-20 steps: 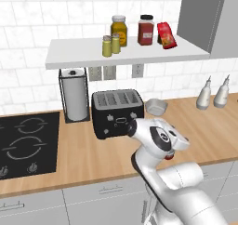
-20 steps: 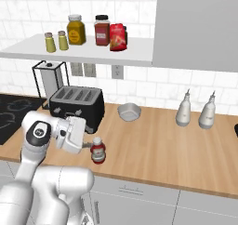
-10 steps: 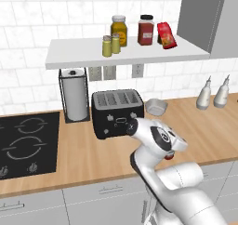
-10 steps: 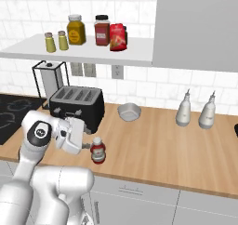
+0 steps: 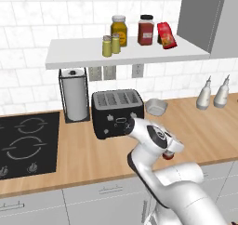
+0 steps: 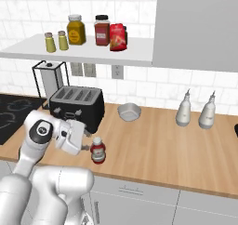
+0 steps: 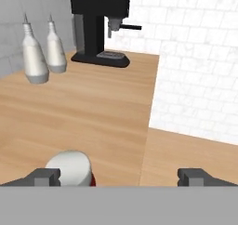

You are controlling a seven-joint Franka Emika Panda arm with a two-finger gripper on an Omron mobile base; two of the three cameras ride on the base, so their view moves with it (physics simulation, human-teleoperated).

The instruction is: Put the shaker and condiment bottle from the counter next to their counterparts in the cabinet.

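- My gripper [image 7: 119, 175] is spread wide and holds nothing; in the hand view the two fingertips [image 7: 44, 176] sit far apart at the bottom.
- The bottle [image 6: 97, 150] stands upright on the counter [image 6: 153, 149] near its front edge, just beside my hand in the right base view. In the hand view its pale cap sits right against the inner side of one fingertip; I cannot tell if they touch.
- In the left base view my own arm covers most of the bottle; just a bit of red peeks out by the wrist.
- The toaster [image 6: 77, 107] stands close behind my hand, between it and the wall. A paper-towel holder [image 5: 74, 98] is beside it, then the hob [image 5: 25, 142].
- A small grey bowl [image 6: 128, 112] sits further back on the counter, apart from the bottle.
- Two white spout bottles [image 6: 183, 109] stand together near the wall, well off to the side; past them, in the hand view, is a black coffee machine [image 7: 100, 26].
- On the shelf [image 6: 83, 54], two shakers [image 6: 50, 42] stand side by side near the front edge. Behind them are an amber jar [image 6: 76, 29], a red jar [image 6: 102, 30] with a dark lid and a red snack bag [image 6: 117, 36] leaning beside it.
- A grey cupboard [image 6: 195, 24] butts against the shelf's end nearest the snack bag.
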